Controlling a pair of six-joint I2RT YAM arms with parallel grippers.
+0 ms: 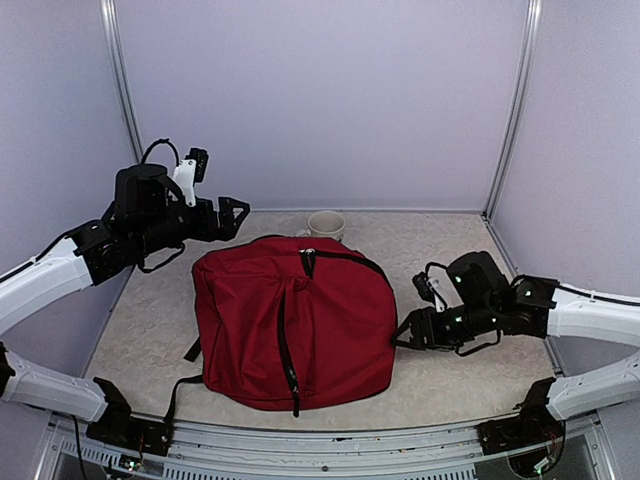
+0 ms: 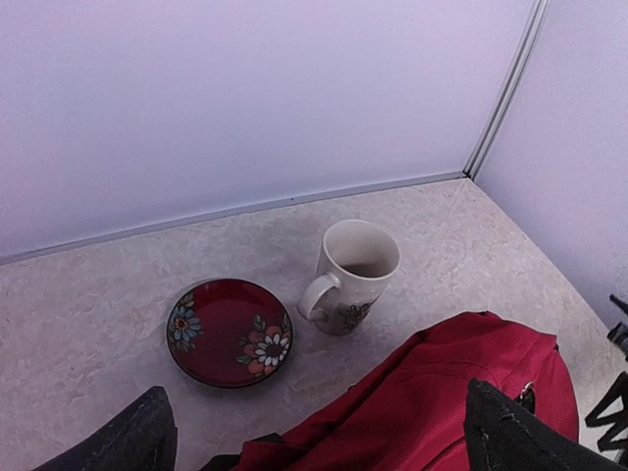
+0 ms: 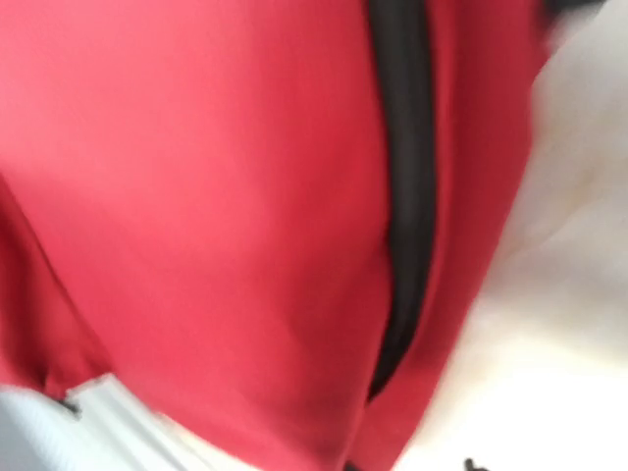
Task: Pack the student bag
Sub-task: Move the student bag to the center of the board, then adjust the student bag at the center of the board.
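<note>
**Red bag bulging, zips drawn, two crockery pieces outside**

We saw the red fabric student bag point(image 1: 295, 325) lying mid-worktop point(image 1: 450, 385), plump, its black zips looking closed. Behind it stood a cream ceramic mug point(image 2: 351, 276) and, just beside that, a dark red floral saucer point(image 2: 230, 331), both outside the bag. Our right gripper point(image 1: 402, 335) sat against the bag's right flank; its fingers were apart. Our left gripper point(image 1: 240, 211) hung above the bag's far left corner, fingers apart, empty. We judged this fitted either a packed, zipped bag or one awaiting opening for the crockery.
</note>
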